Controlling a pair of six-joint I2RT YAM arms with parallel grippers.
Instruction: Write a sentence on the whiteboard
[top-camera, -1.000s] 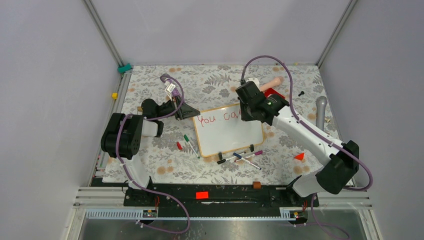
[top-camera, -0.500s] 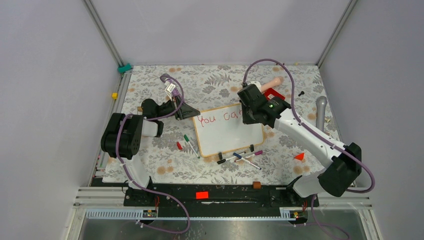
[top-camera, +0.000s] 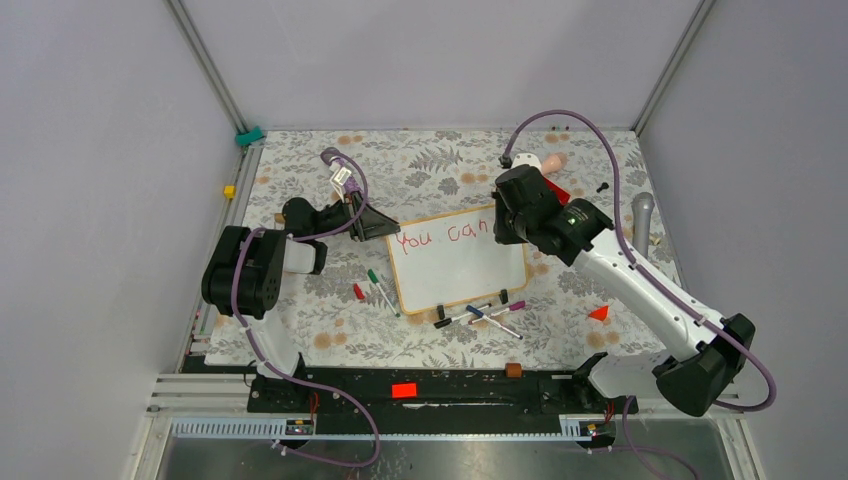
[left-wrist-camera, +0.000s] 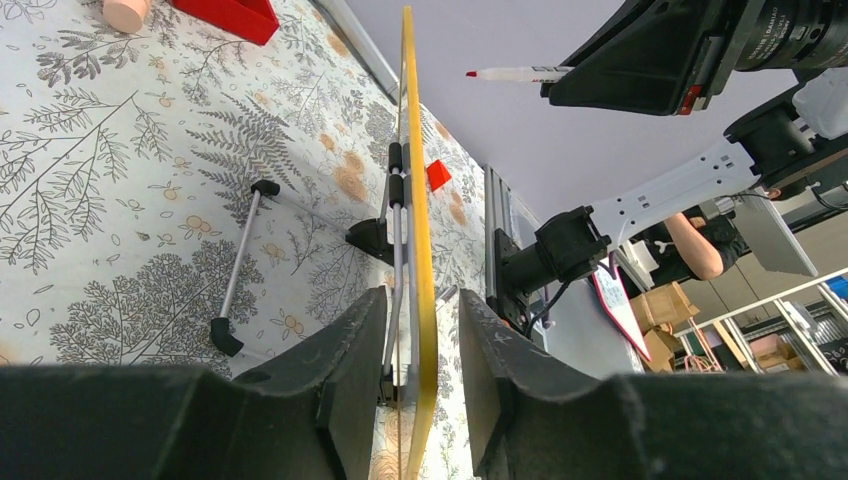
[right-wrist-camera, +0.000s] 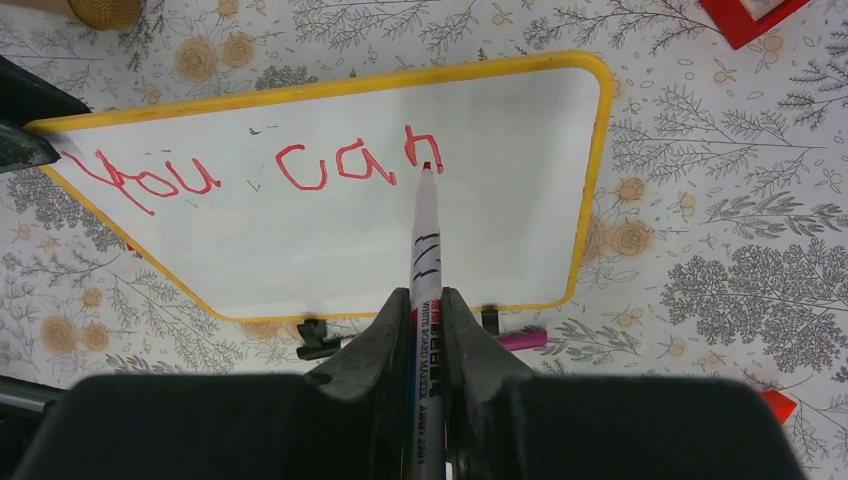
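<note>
Logging my right gripper (right-wrist-camera: 425, 335) clamped on the marker (right-wrist-camera: 424, 240) over the whiteboard's (right-wrist-camera: 300, 245) two o'clock; left gripper (left-wrist-camera: 422, 296) parted astride its ten o'clock corner.

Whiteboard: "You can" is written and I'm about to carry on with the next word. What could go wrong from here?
1. The left gripper straddles the whiteboard edge with its jaws slightly apart, not clamped, so the board may shift when the marker in the right gripper presses down.
2. Several loose markers lie by the board's near edge; the right arm, reaching for lower lines, could knock them onto the board.
</note>
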